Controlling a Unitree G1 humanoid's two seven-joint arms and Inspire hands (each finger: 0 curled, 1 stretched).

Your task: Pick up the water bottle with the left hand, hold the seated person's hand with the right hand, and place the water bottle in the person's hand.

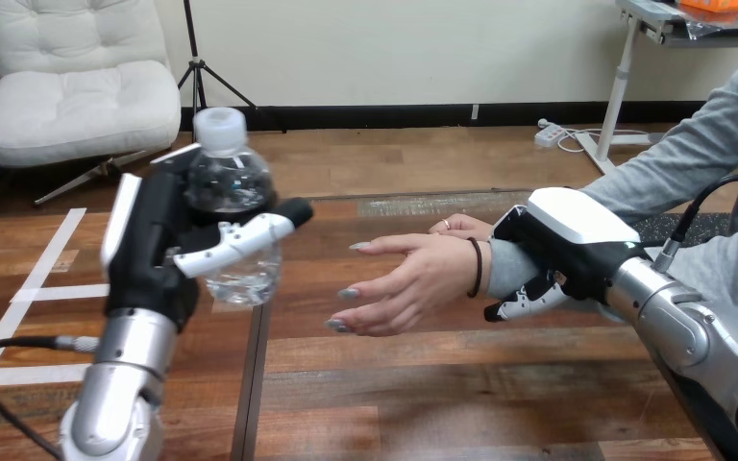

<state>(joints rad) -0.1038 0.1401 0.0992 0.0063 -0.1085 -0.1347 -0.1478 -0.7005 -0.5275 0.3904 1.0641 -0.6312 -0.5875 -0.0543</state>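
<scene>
Fingers (pixel 240 240) and thumb of left hand (pixel 149 254) curled round upright water bottle (pixel 233 182), well short of person's hand (pixel 408 283), open beyond the thumb tip; right hand (pixel 569 235) fingers (pixel 528 298) curled under person's wrist (pixel 493 269). Risks dropping short if released early.

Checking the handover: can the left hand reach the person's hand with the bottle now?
Probably yes: the left hand holds the bottle, and nothing lies between it and the person's hand, held open.
</scene>
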